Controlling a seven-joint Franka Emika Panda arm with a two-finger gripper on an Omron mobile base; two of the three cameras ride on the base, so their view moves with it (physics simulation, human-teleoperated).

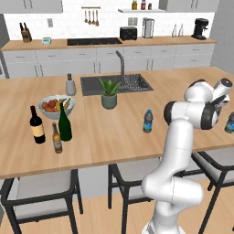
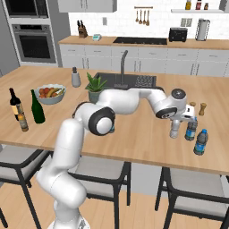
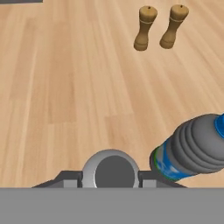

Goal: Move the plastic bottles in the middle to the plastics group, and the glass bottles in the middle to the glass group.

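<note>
Between my claw [image 3: 110, 181] tips: clear bottle [image 2: 175, 129], clamped, beside the plastics group [image 2: 196, 135]. Green bottle [image 1: 65, 122] already with glass; blue-label bottle [image 1: 147, 121] left.

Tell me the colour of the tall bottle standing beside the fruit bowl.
Dark green bottle, clearest in the left base view.

A fruit bowl [image 1: 55, 106] sits on the wooden island [image 1: 109, 132] near a grey shaker [image 1: 70, 85] — a potted plant [image 1: 109, 93] stands before the sink [image 1: 116, 83]. Two wooden mills [image 3: 159, 27] stand side by side — upright.
</note>
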